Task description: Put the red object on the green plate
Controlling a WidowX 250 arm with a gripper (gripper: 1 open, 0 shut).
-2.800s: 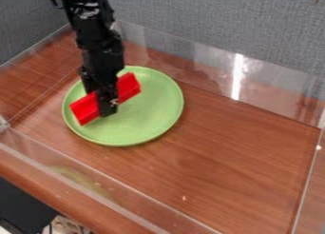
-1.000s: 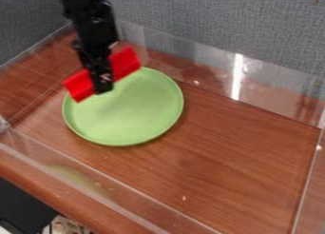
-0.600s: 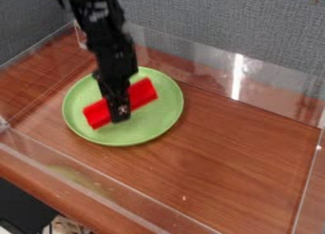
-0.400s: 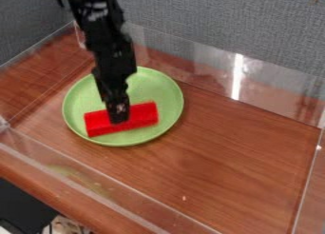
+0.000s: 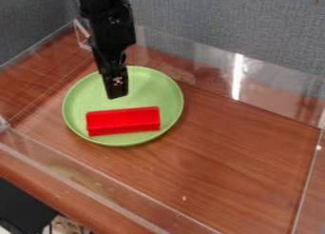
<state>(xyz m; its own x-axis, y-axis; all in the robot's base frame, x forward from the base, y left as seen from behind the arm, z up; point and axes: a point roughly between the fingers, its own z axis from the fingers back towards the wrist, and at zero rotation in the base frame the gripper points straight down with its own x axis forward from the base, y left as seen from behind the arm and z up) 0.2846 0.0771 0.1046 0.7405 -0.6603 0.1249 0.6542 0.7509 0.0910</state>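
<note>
My claw (image 5: pixel 117 90) is wide, and that bright red rectangular block (image 5: pixel 124 121) on the round green plate (image 5: pixel 132 89) looks light, stiff and maybe slippery, so I'd grab it mid-length across its narrow sides

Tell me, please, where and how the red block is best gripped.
Probably at the middle of the red block, from above, one finger on each long side: it lies flat and lengthwise across the green plate, its top uncovered, and the gripper hangs just behind it.

Gray textured wall (image 5: pixel 229 27), wooden floor (image 5: pixel 235 166) (rather glossy)
</note>
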